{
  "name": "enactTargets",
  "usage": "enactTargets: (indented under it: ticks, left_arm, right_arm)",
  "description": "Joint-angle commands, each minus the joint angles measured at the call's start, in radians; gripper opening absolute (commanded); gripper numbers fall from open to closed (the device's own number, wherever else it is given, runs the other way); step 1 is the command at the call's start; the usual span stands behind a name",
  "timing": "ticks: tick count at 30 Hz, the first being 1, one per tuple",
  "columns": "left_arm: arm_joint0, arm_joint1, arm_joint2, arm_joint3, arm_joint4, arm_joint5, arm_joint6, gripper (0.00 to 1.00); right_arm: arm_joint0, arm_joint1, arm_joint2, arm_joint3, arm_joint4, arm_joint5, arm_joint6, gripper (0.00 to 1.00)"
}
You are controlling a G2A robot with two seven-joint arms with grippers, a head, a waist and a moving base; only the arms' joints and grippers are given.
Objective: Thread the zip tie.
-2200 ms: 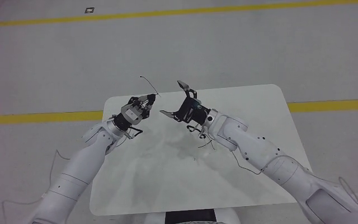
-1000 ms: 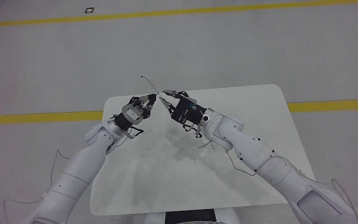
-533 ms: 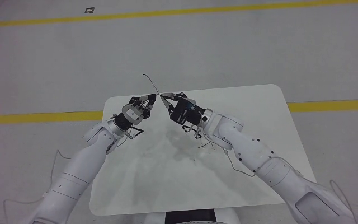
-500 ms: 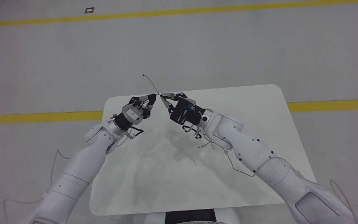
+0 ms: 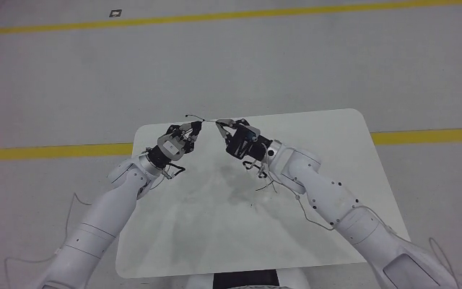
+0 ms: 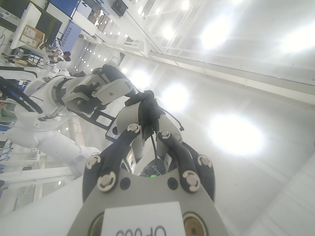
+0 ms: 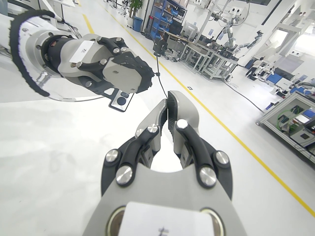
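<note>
Pinching the zip tie (image 7: 162, 87) between pressed-together pads: right claw (image 7: 167, 104), which is gripping the thin black strand at its very fingertips.

Closing on the same tie just beyond it: left claw (image 7: 149, 78), almost tip to tip with the right one. The strand is spanning the short gap between them, and its free end is running on past the left claw. The table (image 5: 325, 144) is lying below both claws.

Risks, as judged:
- The strand is bowing rather than lying straight, so the tail may be missing the head's slot.
- So shallow a pinch is inviting a slip.
- Two claws working this close are risking a knock that would twist the tie out of line.
- Whether the tail is already entering the head cannot be told.

Getting in the way: only the claws' own bulky fingers, which are crowding the tie.

Lying beyond the claws: a yellow floor line (image 7: 221, 124), running away past the table.

Standing farther off: workbenches (image 7: 209, 60) and blue shelving (image 7: 162, 13).
</note>
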State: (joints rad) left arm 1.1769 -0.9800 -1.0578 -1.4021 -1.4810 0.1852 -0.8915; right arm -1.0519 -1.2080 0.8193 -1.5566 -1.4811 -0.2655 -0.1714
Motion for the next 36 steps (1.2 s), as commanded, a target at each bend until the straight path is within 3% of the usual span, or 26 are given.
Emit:
enactTargets:
  ticks: [1,21,36]
  left_arm:
    - [0.0,0.0,0.0,0.0,0.0,0.0,0.0,0.0]
    - [0.0,0.0,0.0,0.0,0.0,0.0,0.0,0.0]
    - [0.0,0.0,0.0,0.0,0.0,0.0,0.0,0.0]
  right_arm:
    - [-0.009,0.001,0.01,-0.006,-0.005,-0.005,0.006,0.0]
    - [-0.058,0.007,0.07,-0.047,-0.089,-0.057,0.1,0.0]
    - [-0.054,0.032,0.066,-0.07,-0.089,-0.067,0.169,0.0]
